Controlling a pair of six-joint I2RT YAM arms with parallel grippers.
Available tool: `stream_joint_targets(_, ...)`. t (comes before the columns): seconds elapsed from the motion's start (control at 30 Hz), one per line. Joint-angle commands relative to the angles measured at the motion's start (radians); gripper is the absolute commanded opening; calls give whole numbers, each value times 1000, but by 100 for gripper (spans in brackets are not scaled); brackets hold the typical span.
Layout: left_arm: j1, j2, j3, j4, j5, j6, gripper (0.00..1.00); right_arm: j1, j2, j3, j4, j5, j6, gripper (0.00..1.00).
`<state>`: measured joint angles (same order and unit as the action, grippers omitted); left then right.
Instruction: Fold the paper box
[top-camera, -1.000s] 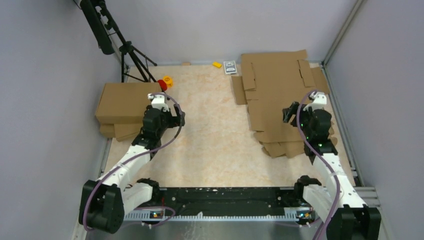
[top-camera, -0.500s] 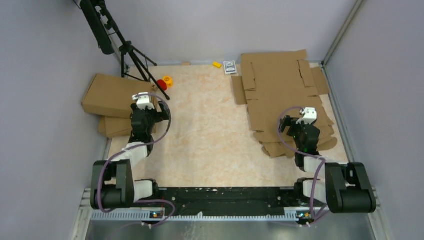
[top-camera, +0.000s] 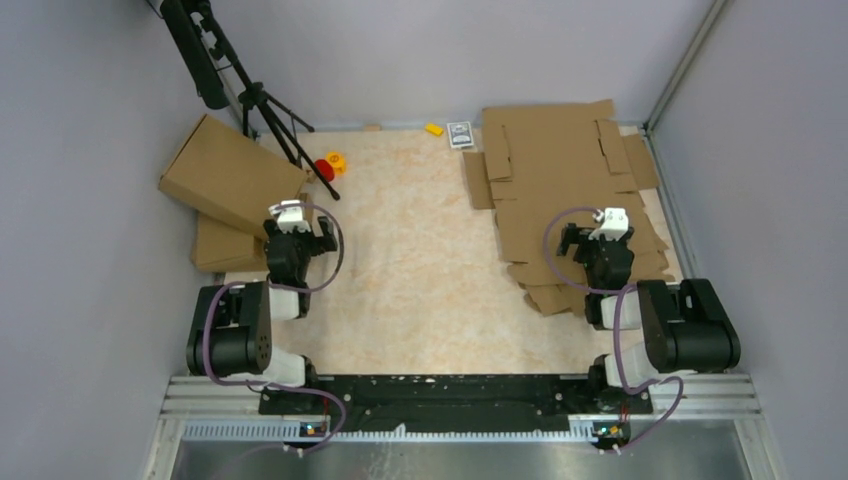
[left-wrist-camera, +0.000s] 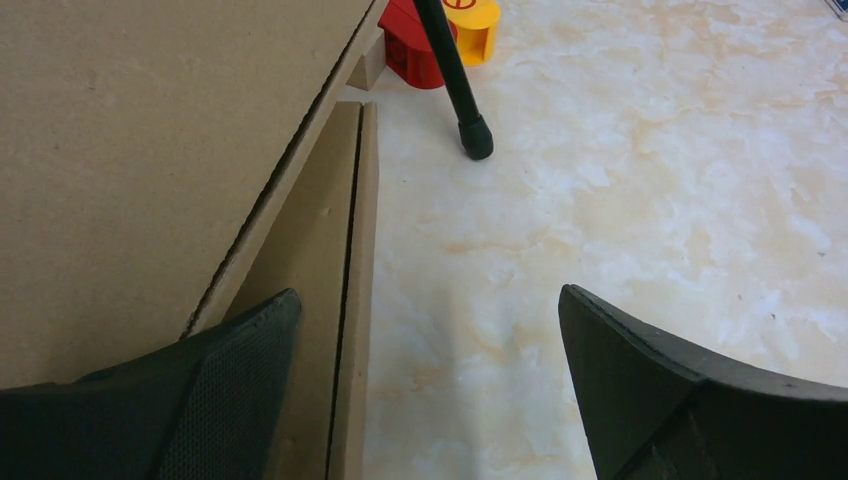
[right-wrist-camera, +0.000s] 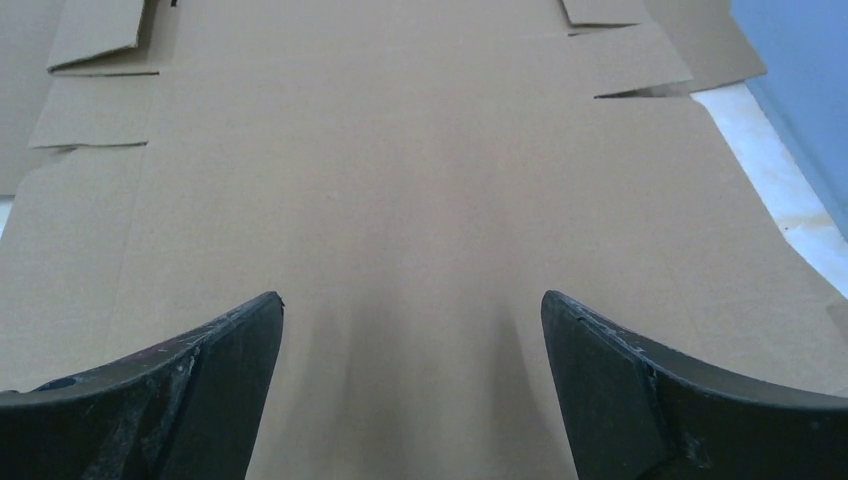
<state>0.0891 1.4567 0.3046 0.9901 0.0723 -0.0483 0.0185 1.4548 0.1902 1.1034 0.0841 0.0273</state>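
Brown corrugated cardboard is showing plain on every visible face of the paper box (top-camera: 228, 178). It is sitting closed as a shallow carton in the upper left of the overhead frame, lying askew over the smaller cardboard pieces (top-camera: 225, 250). Its folding is looking finished to me, though I cannot see whether the flaps are tucking in.

Your left gripper (top-camera: 305, 240) is standing wide open and holding nothing, just beside the box's near corner. In the wrist view its left finger (left-wrist-camera: 240, 370) is sitting close to the box edge. If you are clearing away, I'd be drawing that arm straight back rather than sideways, so nothing is nudging the carton or the tripod leg (left-wrist-camera: 455, 80).

Your right gripper (top-camera: 582, 242) is also gaping wide and empty, over the pile of flat slotted sheets (top-camera: 560, 180) at the right of the bench (top-camera: 420, 280).
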Motion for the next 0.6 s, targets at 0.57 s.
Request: stream_joint_targets(0.57,6,6,10,38,21,28,99,18,1,2,97,28,-18,99)
